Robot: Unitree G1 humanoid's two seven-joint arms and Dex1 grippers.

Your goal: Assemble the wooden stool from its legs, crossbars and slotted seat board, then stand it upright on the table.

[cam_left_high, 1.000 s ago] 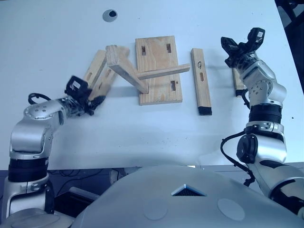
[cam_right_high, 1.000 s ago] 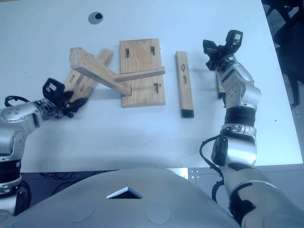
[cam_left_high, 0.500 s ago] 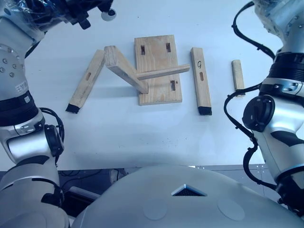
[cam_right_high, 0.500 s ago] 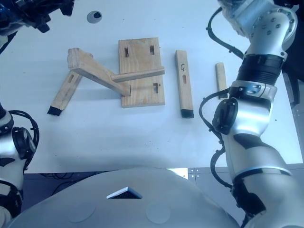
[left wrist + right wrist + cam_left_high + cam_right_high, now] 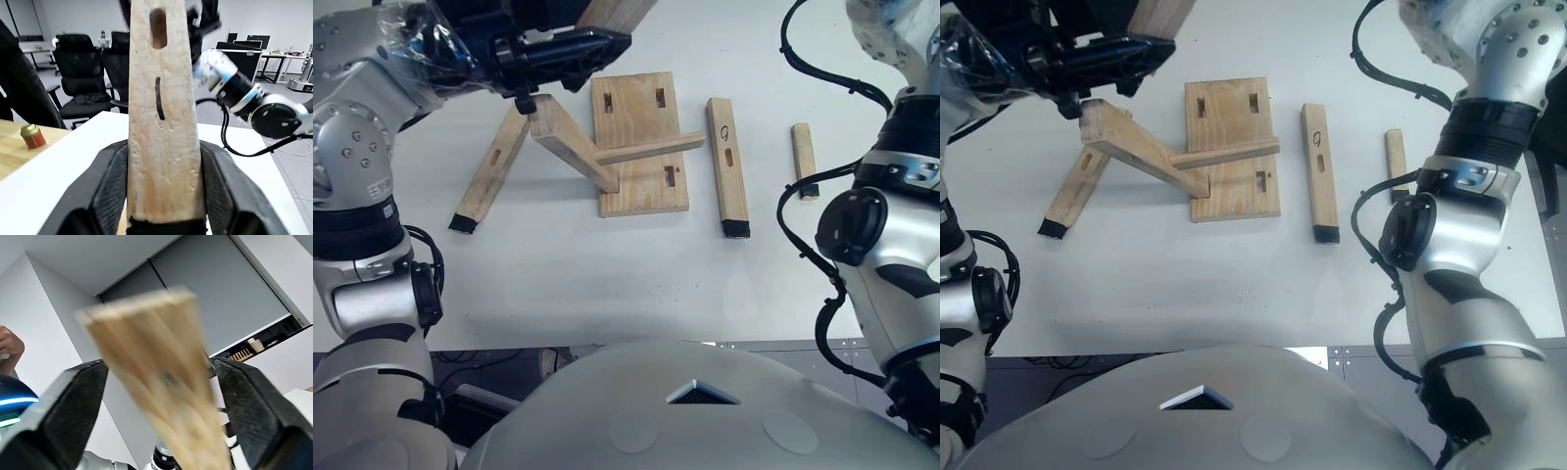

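left wrist view has the left gripper (image 5: 164, 147) clamped on a held leg (image 5: 161, 112). Its 2 black fingers (image 5: 111, 186) press the leg's 2 sides, and the slotted end of the leg points away from the wrist. from the head views this gripper is raised above the table (image 5: 607, 264), over the far left corner of the slotted seat board (image 5: 634, 122).

right wrist view shows the right gripper (image 5: 159, 377) lifted well off the table. a blurred wooden piece (image 5: 151, 347) is in the gap between its 2 fingers (image 5: 80, 401), which are not yet closed on it. which part of the stool it is, i cannot tell.

the seat board lies flat near the middle of the table with its slots facing up. a leaning leg (image 5: 573, 145) rests with 1 end on the board's near left part, and its other end sticks out past the board's left edge. a crossbar (image 5: 656, 148) runs from that leg across the board and just past its right edge.

a loose leg (image 5: 492, 168) with a black foot lies to the left, its far end just beside the leaning leg. a marked leg (image 5: 726, 166), also black-footed, lies just right of the board and parallel to it. a short crossbar (image 5: 802, 157) lies farther right, apart from the rest.
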